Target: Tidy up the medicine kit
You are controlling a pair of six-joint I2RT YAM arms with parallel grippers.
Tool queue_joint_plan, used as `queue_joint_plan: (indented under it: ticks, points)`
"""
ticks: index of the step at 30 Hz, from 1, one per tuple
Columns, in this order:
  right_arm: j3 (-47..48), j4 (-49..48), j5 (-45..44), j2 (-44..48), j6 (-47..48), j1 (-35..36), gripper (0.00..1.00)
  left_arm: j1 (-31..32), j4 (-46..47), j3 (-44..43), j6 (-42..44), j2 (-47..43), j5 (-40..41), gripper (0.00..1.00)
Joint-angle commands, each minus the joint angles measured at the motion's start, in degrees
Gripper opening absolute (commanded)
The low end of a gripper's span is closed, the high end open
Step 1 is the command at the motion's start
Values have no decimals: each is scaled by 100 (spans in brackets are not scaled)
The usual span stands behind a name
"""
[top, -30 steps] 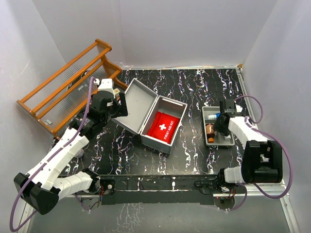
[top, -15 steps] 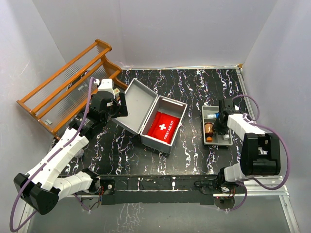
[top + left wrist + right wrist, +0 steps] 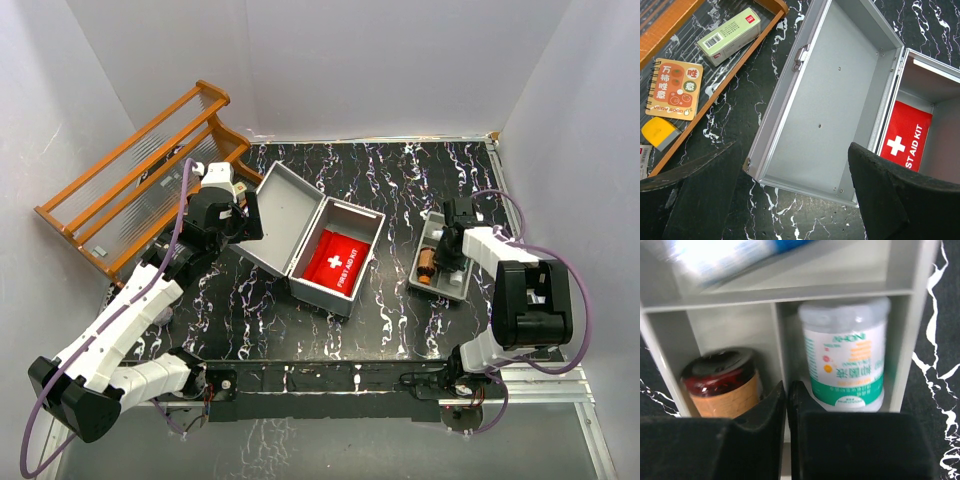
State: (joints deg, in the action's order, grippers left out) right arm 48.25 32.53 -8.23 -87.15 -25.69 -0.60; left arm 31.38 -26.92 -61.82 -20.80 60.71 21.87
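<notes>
The right gripper (image 3: 787,386) is pinched together on the divided tray's (image 3: 790,290) partition (image 3: 780,340) between brown jar (image 3: 722,382) and white bottle (image 3: 845,355), the left gripper (image 3: 794,147) is spread wide above the open medicine kit (image 3: 283,218) at the tray's 9 o'clock, and a slow, level pull is advised.

Right end effector (image 3: 787,390) closed onto divided tray (image 3: 840,290) partition; tray slid left, now skewed.

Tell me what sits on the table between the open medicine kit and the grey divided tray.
Nothing. In the top view, only bare black marbled table separates the medicine kit from the divided tray.
</notes>
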Motion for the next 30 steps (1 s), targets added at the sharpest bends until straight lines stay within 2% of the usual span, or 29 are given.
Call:
queue_joint_plan:
  ticks: [1, 11, 24, 27, 30]
  points:
    - [189, -258, -50, -78, -114, 242, 0, -28, 13, -71, -12, -103, 31, 85]
    - [666, 118, -403, 468, -368, 636, 0, -35, -29, -143, -3, -152, 37, 86]
    - [2282, 1514, -595, 925, -545, 977, 0, -73, 55, -167, 126, -137, 2, 87]
    - [2619, 1742, -704, 840, -658, 1322, 0, -330, -59, -315, 197, -14, -188, 92]
    - [2842, 1826, -843, 804, -777, 1732, 0, -942, -153, -474, 176, 170, -944, 95]
